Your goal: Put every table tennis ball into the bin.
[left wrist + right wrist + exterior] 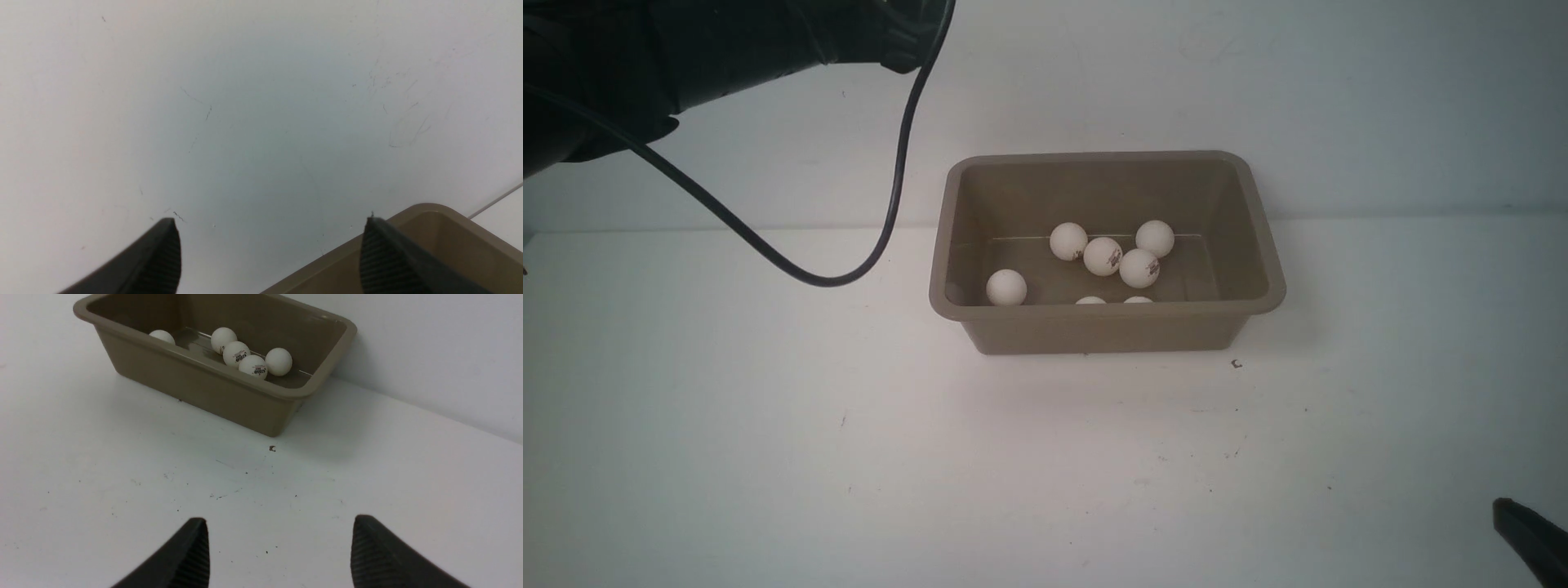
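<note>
While the front view looks forward over the plain white tabletop, the rectangular taupe plastic bin with rounded corners and a flared rim sits toward the back, right up near the white wall. Seven small matte white table tennis balls are in it: four bunched up in the middle of the floor, two of them showing a dark printed logo, one off on its own at the near left corner, and two more just peeking over the near rim. Left arm, wrapped in a black cover, hangs in the top left corner with a thin black cable looping down beside the bin. All you get of the right gripper is a black fingertip at the bottom right edge, well apart from the bin.

Left wrist view next: the left gripper has its two black ribbed fingers spread wide with nothing between them, just white surface behind. One corner of the bin pokes in behind one finger.

Right wrist view: the right gripper is parted too, empty, hovering over the scuffed table. The bin sits farther off, with five balls visible inside from here, and a tiny dark speck lies on the table near its corner.
</note>
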Motion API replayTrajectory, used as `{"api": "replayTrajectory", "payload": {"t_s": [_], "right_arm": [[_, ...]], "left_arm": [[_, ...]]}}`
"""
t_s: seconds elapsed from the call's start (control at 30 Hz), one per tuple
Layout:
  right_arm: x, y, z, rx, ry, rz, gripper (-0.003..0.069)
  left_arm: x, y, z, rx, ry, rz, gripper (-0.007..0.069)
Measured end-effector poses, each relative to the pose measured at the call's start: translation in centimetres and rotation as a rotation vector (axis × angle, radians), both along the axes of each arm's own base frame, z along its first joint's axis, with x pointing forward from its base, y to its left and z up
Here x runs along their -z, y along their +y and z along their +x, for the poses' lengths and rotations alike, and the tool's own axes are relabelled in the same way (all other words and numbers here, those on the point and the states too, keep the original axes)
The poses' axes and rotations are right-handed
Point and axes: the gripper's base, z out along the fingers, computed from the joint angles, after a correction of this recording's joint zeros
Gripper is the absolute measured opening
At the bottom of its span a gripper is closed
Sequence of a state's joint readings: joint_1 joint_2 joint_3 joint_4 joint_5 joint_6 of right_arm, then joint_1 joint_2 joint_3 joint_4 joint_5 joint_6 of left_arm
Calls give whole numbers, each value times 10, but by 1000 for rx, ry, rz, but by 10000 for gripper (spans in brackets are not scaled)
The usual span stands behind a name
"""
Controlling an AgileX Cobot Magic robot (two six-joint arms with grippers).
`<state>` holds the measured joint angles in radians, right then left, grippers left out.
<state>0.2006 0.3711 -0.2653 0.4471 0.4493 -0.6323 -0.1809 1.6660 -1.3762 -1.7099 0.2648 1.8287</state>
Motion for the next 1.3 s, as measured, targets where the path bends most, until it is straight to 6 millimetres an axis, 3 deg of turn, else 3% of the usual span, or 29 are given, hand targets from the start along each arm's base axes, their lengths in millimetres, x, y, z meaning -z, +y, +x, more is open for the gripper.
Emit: {"api": "replayTrajectory", "payload": {"t_s": [1.03,1.3], "right_arm": [[8,3,-5,-43,104,-2,429],[9,3,-5,-45,109,-3,429]], "left_arm": [[4,-3,1,33,-4,19,531],[-27,2,-17,30,-111,73,531]]}}
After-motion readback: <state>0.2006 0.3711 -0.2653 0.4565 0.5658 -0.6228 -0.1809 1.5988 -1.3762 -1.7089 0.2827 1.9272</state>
